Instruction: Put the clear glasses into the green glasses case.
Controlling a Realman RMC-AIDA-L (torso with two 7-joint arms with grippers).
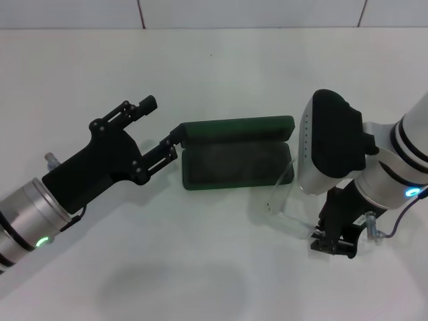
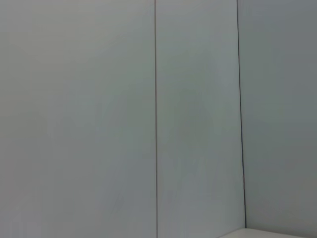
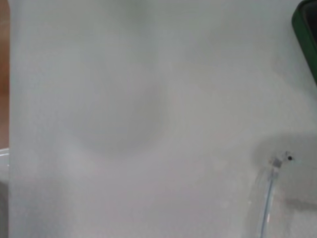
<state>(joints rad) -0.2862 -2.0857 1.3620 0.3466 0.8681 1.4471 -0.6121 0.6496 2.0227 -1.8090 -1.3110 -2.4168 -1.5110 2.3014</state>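
Right now the green glasses case point(image 1: 235, 155) lies open in the middle of the white worktop point(image 1: 200, 73). Its lid stands up along the far side, and the dark inside of the bottom half faces up.

The clear glasses point(image 1: 281, 190) sit on the worktop just beside the case, at its right end. They are see-through and hard to make out. One part leans close to the right corner of the case, and I cannot tell if it touches. A thin clear arm runs from there toward the right end effector point(image 1: 332, 245).

The right end effector is low over the worktop, at the near end of that clear arm. Its black fingers point down and are still partly open, closing around the tip of the clear arm, but the spot is small and dark. In the right wrist view, a curved clear piece of the glasses point(image 3: 267, 193) shows over the white worktop, and a green corner of the case point(image 3: 306, 34) peeks in at the edge.

The left end effector point(image 1: 160, 130) is at the left end of the case. Its two black fingers are spread apart. One finger reaches the left end of the lid, and the other finger is farther back, away from the case. The left wrist view shows only a pale wall point(image 2: 99, 119) with thin dark lines.
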